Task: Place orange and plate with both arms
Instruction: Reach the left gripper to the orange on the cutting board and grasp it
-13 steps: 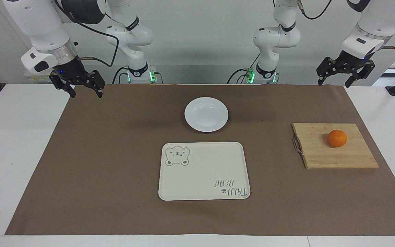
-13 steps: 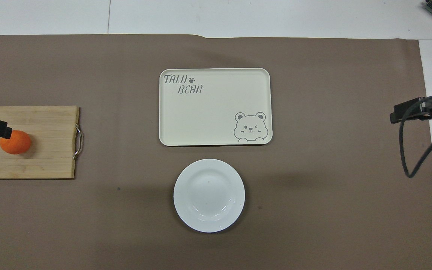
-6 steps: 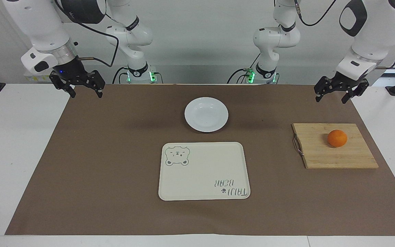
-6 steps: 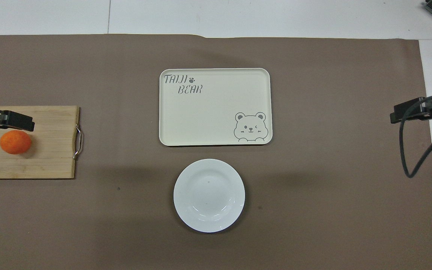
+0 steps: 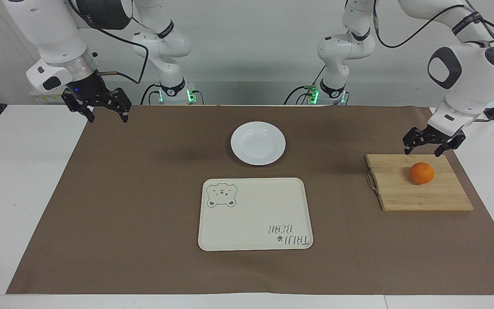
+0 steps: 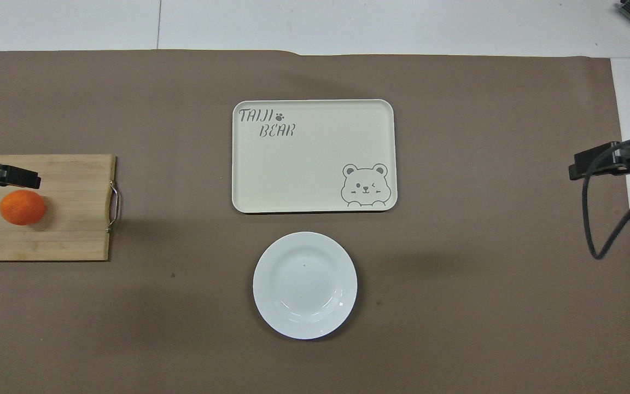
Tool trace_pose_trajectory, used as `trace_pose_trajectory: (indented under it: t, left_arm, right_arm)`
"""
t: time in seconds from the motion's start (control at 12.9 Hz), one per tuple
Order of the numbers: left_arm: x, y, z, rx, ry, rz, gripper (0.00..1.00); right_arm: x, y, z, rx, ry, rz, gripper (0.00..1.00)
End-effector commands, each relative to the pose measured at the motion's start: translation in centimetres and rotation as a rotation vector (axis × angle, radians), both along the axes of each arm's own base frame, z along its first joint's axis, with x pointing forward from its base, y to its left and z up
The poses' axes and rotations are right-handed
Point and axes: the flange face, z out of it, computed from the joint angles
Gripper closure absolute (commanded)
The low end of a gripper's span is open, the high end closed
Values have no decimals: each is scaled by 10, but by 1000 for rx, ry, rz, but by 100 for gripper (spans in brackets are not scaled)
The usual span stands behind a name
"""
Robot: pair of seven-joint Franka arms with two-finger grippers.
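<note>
The round white plate (image 5: 258, 143) looks glossy and smooth. The rectangular cutting board (image 5: 418, 189) is pale slatted wood with a thin metal handle (image 5: 371, 182). The brown sheet (image 5: 144, 206) covering the desk is matt, paper-like.

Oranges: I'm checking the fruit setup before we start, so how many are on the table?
1. The orange sits on the wooden cutting board at the left arm's end of the table, with the left gripper over the board beside it. Nothing hides another.

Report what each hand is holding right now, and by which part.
Nothing is held. The left hand hangs open over the cutting board, above the orange; the right hand waits open and empty.
</note>
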Motion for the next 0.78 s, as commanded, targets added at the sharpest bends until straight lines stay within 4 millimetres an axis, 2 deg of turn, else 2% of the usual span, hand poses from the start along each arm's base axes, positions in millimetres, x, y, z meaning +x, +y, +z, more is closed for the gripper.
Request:
trace_pose_trajectory:
  t: [0.0, 0.16, 0.39, 0.54, 0.62, 0.7]
  left_arm:
    - [-1, 25, -35, -4, 25, 17, 0]
    - [-7, 34, -64, 3, -15, 18, 0]
    - [-18, 46, -90, -1, 7, 45, 0]
    - [-15, 54, -106, 5, -24, 54, 0]
    - [-14, 64, -108, 9, -39, 72, 0]
    - [-13, 66, -106, 10, -45, 73, 0]
  right_arm:
    - [2, 0, 2, 4, -2, -15, 0]
    - [2, 1, 2, 2, -2, -13, 0]
    - [2, 0, 2, 4, -2, -15, 0]
    - [2, 0, 2, 4, -2, -15, 0]
    - [2, 0, 2, 4, -2, -15, 0]
    - [2, 0, 2, 4, -3, -15, 0]
